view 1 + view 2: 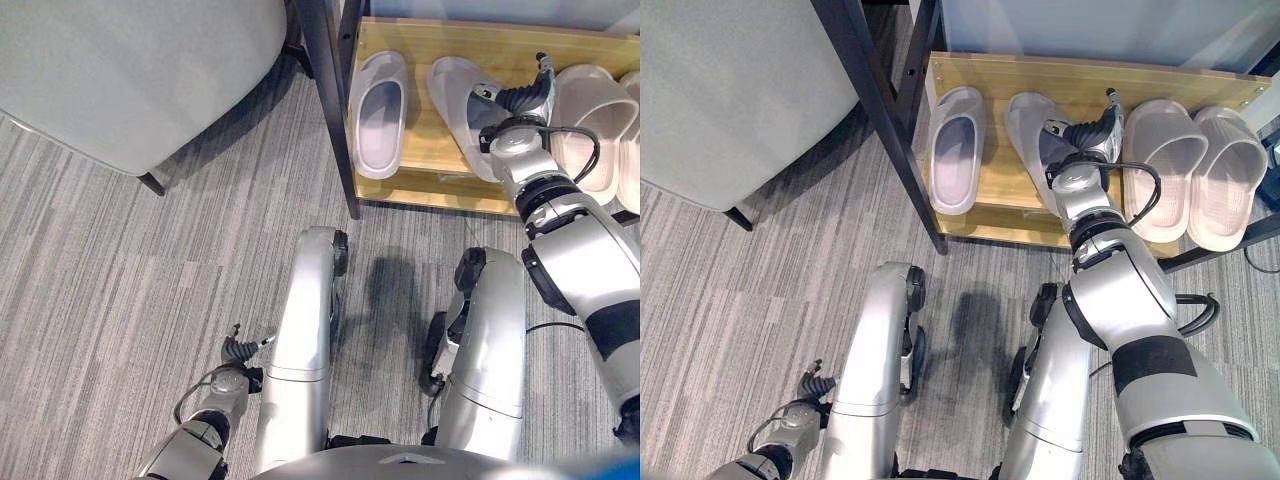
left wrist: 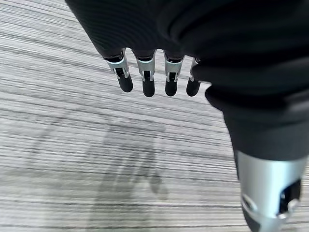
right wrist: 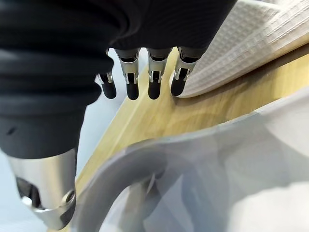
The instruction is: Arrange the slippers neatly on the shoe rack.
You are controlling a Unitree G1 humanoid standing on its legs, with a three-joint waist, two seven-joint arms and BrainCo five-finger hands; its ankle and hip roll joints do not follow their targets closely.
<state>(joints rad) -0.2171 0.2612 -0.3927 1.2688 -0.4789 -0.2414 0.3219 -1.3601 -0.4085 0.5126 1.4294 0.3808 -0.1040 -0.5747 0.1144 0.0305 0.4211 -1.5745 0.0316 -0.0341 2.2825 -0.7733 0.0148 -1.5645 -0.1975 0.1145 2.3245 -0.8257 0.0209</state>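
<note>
Two pale grey slippers lie on the wooden shoe rack shelf (image 1: 425, 150). The left one (image 1: 378, 115) lies straight, toe to the back. The second (image 1: 1032, 135) lies slanted, and my right hand (image 1: 1087, 135) rests over its strap with straight fingers (image 3: 153, 82) that reach toward a beige slipper (image 3: 241, 43). The grey slipper's strap (image 3: 217, 164) curves just below that hand. Two beige slippers (image 1: 1165, 165) (image 1: 1225, 170) lie side by side at the shelf's right. My left hand (image 1: 238, 352) hangs low over the carpet with relaxed fingers (image 2: 145, 79) and holds nothing.
The rack's black post (image 1: 330, 100) stands at the shelf's left front corner. A grey upholstered chair (image 1: 130, 70) on dark legs stands to the left of the rack. Grey striped carpet (image 1: 120, 280) covers the floor in front.
</note>
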